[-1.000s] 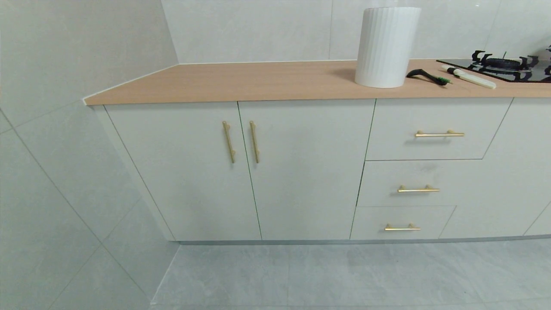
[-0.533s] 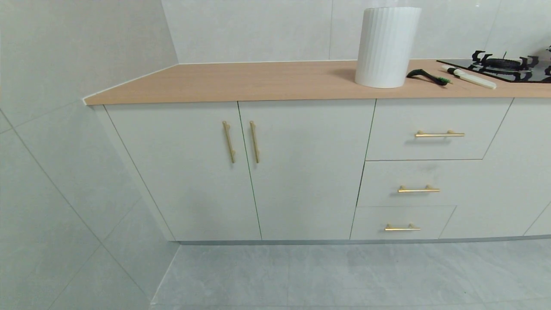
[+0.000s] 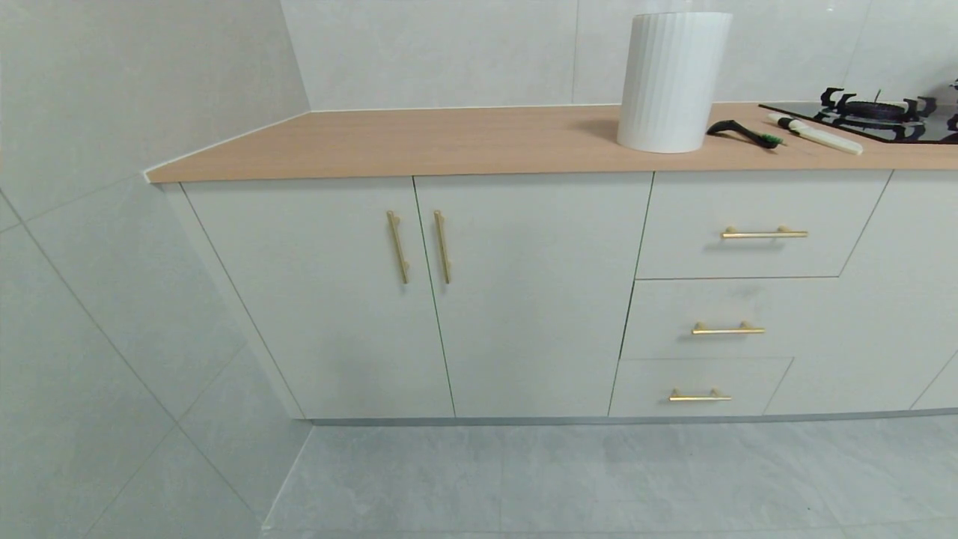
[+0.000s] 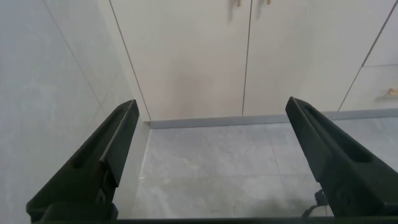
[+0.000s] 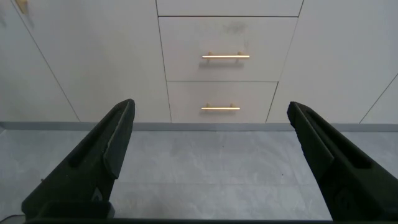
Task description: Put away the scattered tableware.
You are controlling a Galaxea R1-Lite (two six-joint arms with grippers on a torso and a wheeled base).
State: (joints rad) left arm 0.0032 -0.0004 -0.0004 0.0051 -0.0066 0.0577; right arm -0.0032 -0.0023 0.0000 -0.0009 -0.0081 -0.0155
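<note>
On the wooden countertop (image 3: 419, 142) at the right lie a black-handled utensil with a green tip (image 3: 743, 133) and a white-handled utensil (image 3: 817, 135), beside a tall white ribbed canister (image 3: 671, 81). My left gripper (image 4: 211, 109) hangs open low over the floor, facing the cabinet doors (image 4: 249, 56). My right gripper (image 5: 211, 109) is open too, low before the lower drawers (image 5: 225, 57). Both hold nothing.
A black gas hob (image 3: 883, 116) sits at the counter's far right. Below are two cabinet doors with gold handles (image 3: 419, 245) and three drawers (image 3: 763, 233). A tiled wall (image 3: 97, 299) closes off the left side. Grey tiled floor (image 3: 561, 479) lies in front.
</note>
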